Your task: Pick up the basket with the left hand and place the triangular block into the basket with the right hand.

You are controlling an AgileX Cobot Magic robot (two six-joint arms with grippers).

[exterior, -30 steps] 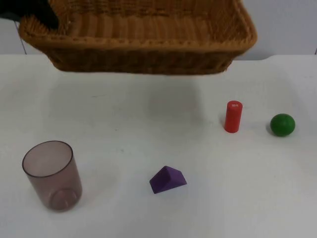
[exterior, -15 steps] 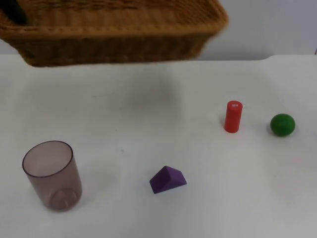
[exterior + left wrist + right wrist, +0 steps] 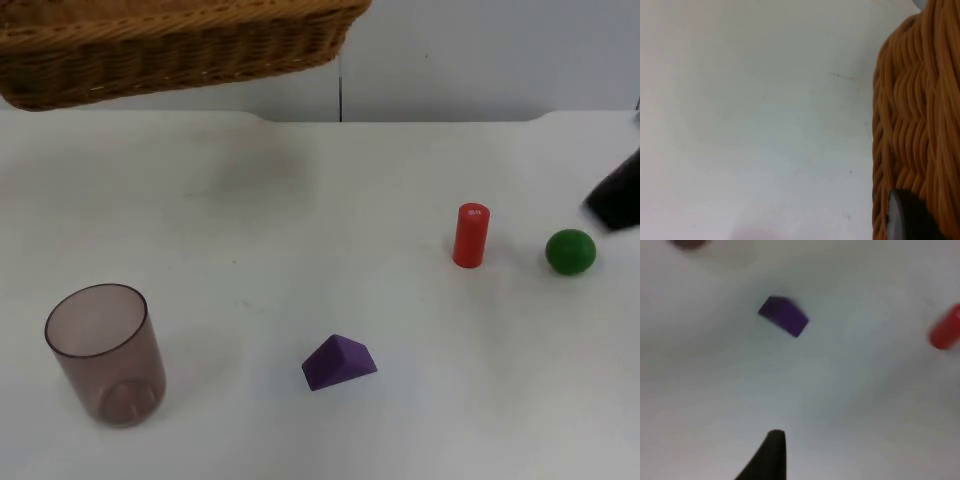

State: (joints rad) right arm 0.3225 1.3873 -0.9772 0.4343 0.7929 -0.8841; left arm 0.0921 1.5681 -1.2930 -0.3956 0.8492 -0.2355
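Note:
The brown wicker basket [image 3: 170,45] hangs in the air over the table's far left corner. In the left wrist view its woven wall [image 3: 915,115] stands right against my left gripper [image 3: 910,220], which is shut on it. The purple triangular block [image 3: 339,362] lies on the table near the front, a little left of the middle; the right wrist view has it as a purple wedge [image 3: 784,316]. My right gripper [image 3: 614,198] comes in as a dark blurred shape at the right edge, just above the green ball, far from the block.
A red cylinder [image 3: 470,235] stands upright right of centre, with a green ball [image 3: 570,251] beside it. A tinted transparent cup [image 3: 104,352] stands at the front left. The white table [image 3: 300,220] ends at the grey wall behind.
The basket has moved left and further up, away from the table's middle. The right arm has entered at the right edge near the green ball.

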